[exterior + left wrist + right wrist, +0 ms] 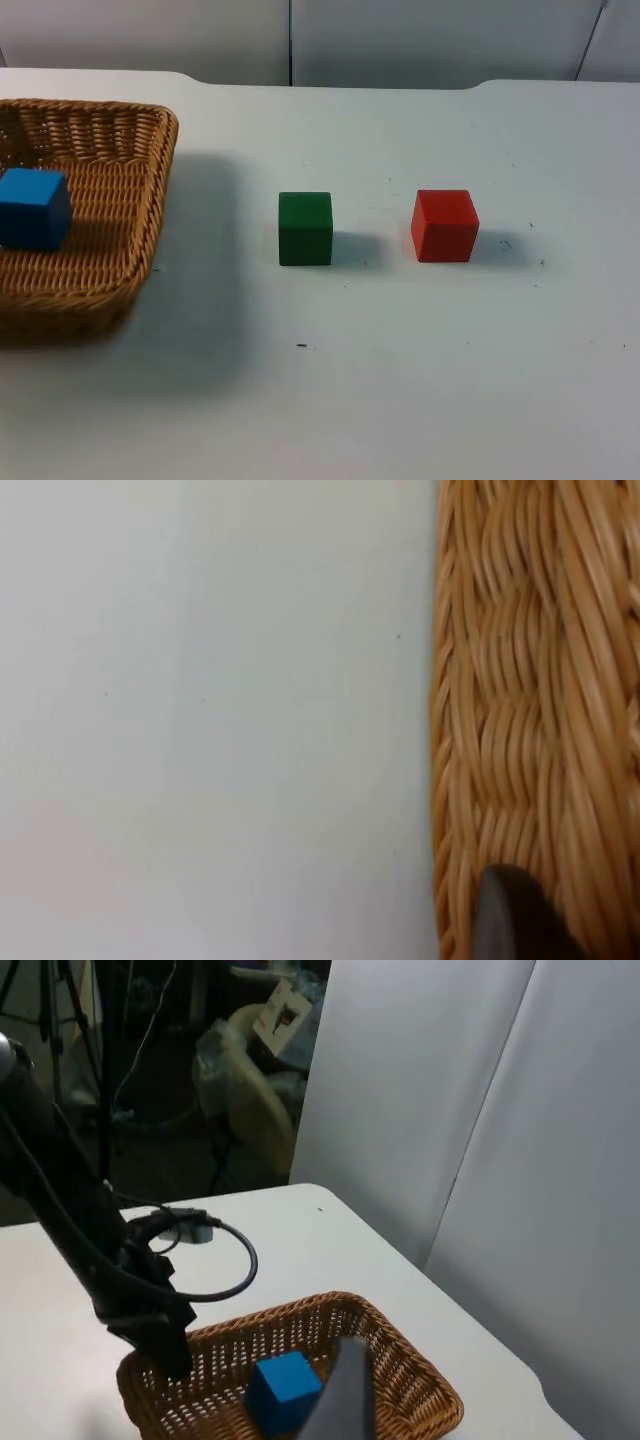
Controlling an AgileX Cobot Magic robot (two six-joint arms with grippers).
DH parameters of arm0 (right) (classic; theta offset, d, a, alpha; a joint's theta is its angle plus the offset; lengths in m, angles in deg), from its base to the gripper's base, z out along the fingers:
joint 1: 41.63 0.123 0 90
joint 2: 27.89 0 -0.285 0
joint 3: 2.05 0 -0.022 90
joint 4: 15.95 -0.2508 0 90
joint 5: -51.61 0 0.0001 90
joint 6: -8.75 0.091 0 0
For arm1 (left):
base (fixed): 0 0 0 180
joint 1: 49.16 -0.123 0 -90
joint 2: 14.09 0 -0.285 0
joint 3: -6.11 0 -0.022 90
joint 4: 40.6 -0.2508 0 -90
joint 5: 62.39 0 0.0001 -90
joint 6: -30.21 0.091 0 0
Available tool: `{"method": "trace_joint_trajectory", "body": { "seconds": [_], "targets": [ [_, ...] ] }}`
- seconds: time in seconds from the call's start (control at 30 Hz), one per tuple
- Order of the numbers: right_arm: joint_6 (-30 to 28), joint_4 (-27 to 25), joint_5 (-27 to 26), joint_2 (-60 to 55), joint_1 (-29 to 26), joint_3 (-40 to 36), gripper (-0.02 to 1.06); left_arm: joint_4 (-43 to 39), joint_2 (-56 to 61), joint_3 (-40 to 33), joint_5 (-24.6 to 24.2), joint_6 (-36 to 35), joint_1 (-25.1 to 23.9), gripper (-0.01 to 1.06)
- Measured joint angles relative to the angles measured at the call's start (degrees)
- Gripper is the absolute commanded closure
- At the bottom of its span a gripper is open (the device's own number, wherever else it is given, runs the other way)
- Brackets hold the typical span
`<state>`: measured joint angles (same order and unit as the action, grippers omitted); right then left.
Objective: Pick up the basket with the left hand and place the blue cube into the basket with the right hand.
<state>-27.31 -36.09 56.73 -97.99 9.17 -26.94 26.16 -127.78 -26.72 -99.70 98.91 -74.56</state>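
1. Top view: a white worktop [420, 400] ends at a grey partition wall [420, 40]. At the far left sits a shallow rectangular woven wicker basket [120, 190], casting a wide shadow to its right. A blue cube [33, 208] lies inside the basket. Well apart to the right, on the bare worktop, stands a dark green cube [305, 228], and just right of it, with a gap between, a red cube [445, 225].

2. Left wrist view: the basket's woven rim [530, 700] runs alongside bare worktop [200, 720]. One black fingertip of the left pincer sits against the wicker; the left pincer is nearly closed.

3. Right wrist view: the right pincer hangs high above the basket [400, 1360], with the blue cube [285, 1392] inside. The left arm [90, 1260] reaches down to the basket's rim. Whether the right pincer is open cannot be told.
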Motion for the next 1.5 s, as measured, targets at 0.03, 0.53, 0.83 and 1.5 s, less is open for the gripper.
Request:
{"method": "trace_joint_trajectory", "body": {
  "seconds": [0.03, 0.53, 0.83, 1.5],
  "targets": [
    [0.0, -0.4, 0.2, 0.7, 0.0, -0.4, 0.32, 0.4, -0.3, 0.0, 0.3, 0.5, 0.0, 1.05],
    [0.1, -0.9, 5.2, 2.4, 0.0, -0.8, 0.32, 1.1, -0.8, 0.0, 6.6, 6.6, 0.1, 1.03],
    [0.1, -0.9, 5.7, 2.4, 0.0, -0.8, 0.32, 1.4, -0.8, 0.0, 9.6, 7.6, 0.1, 0.70],
    [0.1, -0.9, 6.8, 2.4, 0.0, -0.8, 0.32, 2.0, -0.8, 0.6, 10.6, 9.0, 0.1, 0.27]
  ]
}}
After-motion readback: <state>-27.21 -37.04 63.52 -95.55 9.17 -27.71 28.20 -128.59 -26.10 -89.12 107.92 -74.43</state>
